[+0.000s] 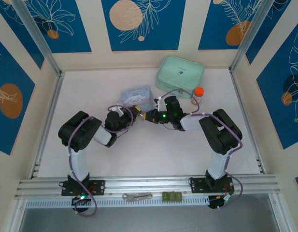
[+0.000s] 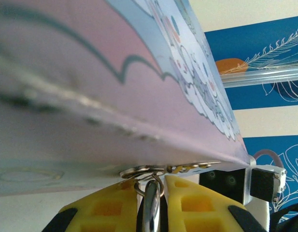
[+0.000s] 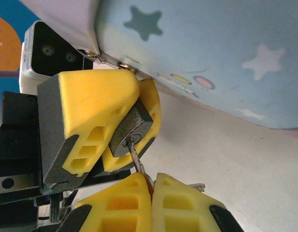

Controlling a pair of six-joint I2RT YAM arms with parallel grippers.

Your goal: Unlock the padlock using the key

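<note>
The small dark padlock [image 3: 131,130] is clamped between the yellow fingers [image 3: 91,106] of my left gripper [image 1: 135,112], with its keyhole face turned toward my right gripper [image 3: 152,186]. That gripper is shut on the bow of the thin silvery key [image 3: 135,155], whose blade tip sits in the keyhole. In the left wrist view the padlock's metal shackle [image 2: 151,205] stands between the pads of my left gripper [image 2: 158,191], and a thin ring loops through it. From above, both grippers meet mid-table just in front of the pale blue tin [image 1: 136,96].
The pale blue tin [image 2: 139,96] looms just past the left fingers. A mint green case [image 1: 180,73] and an orange-capped bottle [image 1: 199,93] stand behind the right arm. A silver wrench-like tool [image 1: 137,196] and a green block [image 1: 171,196] lie on the front rail.
</note>
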